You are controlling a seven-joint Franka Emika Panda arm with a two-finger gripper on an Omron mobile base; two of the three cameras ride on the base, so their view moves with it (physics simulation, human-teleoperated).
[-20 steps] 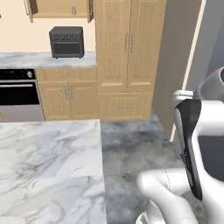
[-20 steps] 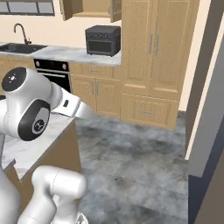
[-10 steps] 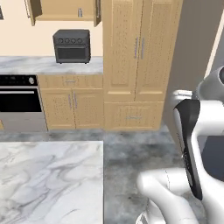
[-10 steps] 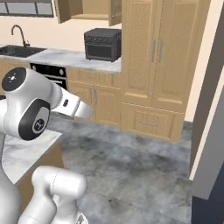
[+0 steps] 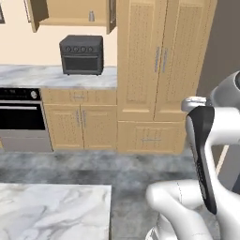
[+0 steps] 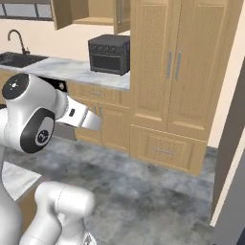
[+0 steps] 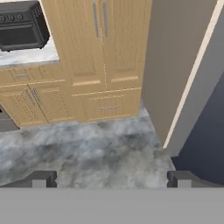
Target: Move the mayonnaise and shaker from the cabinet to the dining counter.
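up in the open wall cabinet [image 5: 70, 14], shaker [image 5: 91, 16] standing on the shelf above the toaster oven [image 5: 82, 54]; mayonnaise not made out. gripper [image 7: 111, 179] spread wide, holding nothing. best to drive closer, stop square to shelf, then raise arm

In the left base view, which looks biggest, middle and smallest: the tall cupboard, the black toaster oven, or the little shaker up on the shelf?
1. Tall cupboard, biggest.
2. Black toaster oven.
3. Shaker, tiny.
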